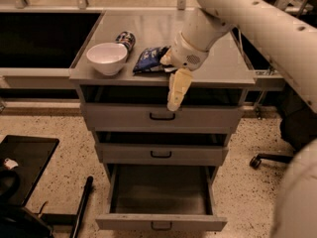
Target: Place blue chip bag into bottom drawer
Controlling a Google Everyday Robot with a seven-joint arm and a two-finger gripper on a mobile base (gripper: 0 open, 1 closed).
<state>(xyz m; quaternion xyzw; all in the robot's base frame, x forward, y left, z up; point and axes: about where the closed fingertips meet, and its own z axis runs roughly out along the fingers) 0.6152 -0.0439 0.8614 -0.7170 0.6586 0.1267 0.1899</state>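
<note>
The step in hand is, to my judgement, the approach for the pick, because nothing is grasped yet. The blue chip bag (147, 60) lies flat on the bench (143, 24), near its front edge, between the white bowl (106, 58) at its left and the wrist of the arm at its right; the wrist covers the right end of the bag. A small dark can (125, 38) lies just behind the bowl. The gripper (177, 90) hangs above the bench, near its front edge, just beside the bag and not touching it. The jaws are wide apart. The bottom drawer (161, 192) is pulled out wide and looks empty inside, so the place for the bag is ready. The next move calls for bringing the gripper over the bag with the jaws apart, and closing them on the crinkled foil without pushing the bowl. After this the bag must go down, past the two upper drawers, into the open one.
</note>
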